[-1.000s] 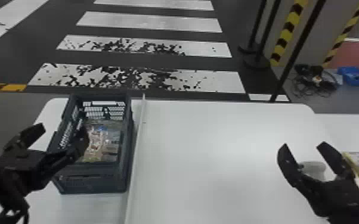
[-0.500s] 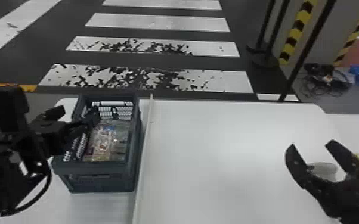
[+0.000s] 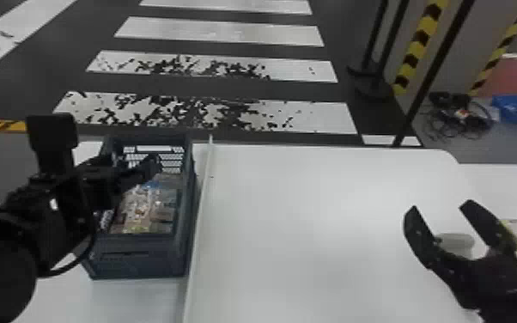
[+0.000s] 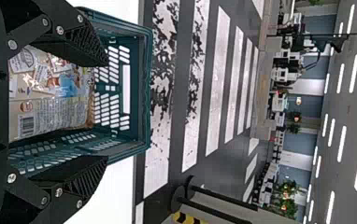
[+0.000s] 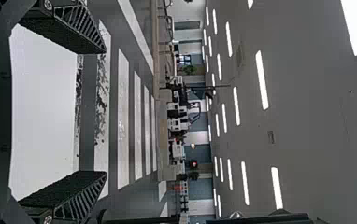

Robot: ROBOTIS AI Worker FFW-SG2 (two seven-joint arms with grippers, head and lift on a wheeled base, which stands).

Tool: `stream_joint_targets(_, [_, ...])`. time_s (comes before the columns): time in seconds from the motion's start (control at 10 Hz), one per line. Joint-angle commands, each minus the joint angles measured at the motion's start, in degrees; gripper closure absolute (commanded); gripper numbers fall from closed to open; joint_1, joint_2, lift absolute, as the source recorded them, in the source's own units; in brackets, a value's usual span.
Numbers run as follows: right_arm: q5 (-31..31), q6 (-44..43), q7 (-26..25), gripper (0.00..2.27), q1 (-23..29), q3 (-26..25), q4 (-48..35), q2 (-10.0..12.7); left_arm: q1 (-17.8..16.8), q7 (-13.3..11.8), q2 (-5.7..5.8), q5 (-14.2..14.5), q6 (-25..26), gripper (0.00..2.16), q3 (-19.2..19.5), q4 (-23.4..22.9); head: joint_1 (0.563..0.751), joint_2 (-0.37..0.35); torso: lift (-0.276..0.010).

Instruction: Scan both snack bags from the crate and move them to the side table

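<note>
Fingers of the black left gripper (image 4: 106, 111) stand wide at the head view's left; they should straddle the printed plastic snack bag (image 4: 57, 112) squarely before squeezing.

The left hand (image 3: 129, 162) and right hand (image 3: 440, 208) both have fingers spread apart.
</note>
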Motion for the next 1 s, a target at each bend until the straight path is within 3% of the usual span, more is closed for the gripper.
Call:
stream_joint_targets(0.0, [-0.27, -0.31, -0.01, 0.07, -0.47, 0.02, 1.01, -0.48, -2.48, 0.25, -0.53, -0.71, 0.54, 0.32, -0.7, 4.24, 0.695, -0.064, -0.095])
stream_joint_targets(0.5, [-1.59, -1.01, -0.01, 0.07, -1.53, -0.16, 3.21, -2.68, -11.09, 1.57, -1.67, -1.32, 3.53, 0.32, -1.76, 14.7, 0.695, -0.067, -0.095])
stream_joint_targets(0.9, [-2.64, -1.36, -0.01, 0.07, -1.44, -0.51, 3.74, -3.73, -15.48, 3.06, -3.78, -2.64, 6.87, 0.32, -3.08, 21.73, 0.695, -0.081, -0.095])
